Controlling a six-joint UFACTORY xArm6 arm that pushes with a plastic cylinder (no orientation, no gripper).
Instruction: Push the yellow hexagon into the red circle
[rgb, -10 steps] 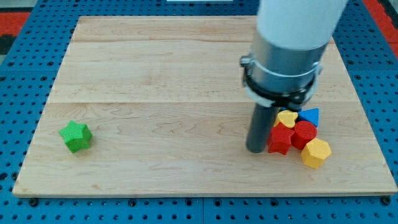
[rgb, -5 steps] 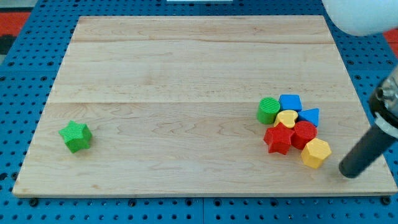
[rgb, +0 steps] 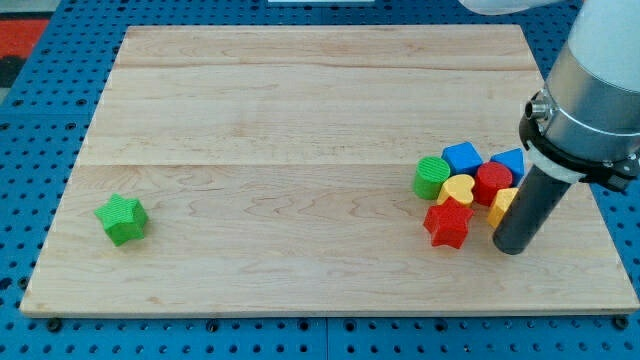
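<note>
My tip (rgb: 510, 249) rests on the board (rgb: 300, 110) at the 4 o'clock side of the view, at the bottom right edge of a tight cluster of blocks. The arm ends in a plain rod, with no claw to spread or close, so no hold can be told.

The yellow hexagon (rgb: 503, 204), the task's block, sits just at 12 o'clock of my tip, touching the rod; the rod covers most of it and only its left part shows. The red circle (rgb: 492, 183) lies at 11 o'clock of the hexagon, touching it.

Around them: a yellow heart (rgb: 459, 189) at 9 o'clock of the red circle, a red star (rgb: 447, 224) at 6 o'clock of the heart and just left of my tip, a green circle (rgb: 432, 177) at the cluster's left end, a blue cube (rgb: 462, 157) at 12 o'clock of the heart, and a blue block (rgb: 509, 161) at 1 o'clock of the red circle, partly hidden by the arm so its shape cannot be told.

A green star (rgb: 122, 219) lies alone, well apart, at the board's 8 o'clock.
</note>
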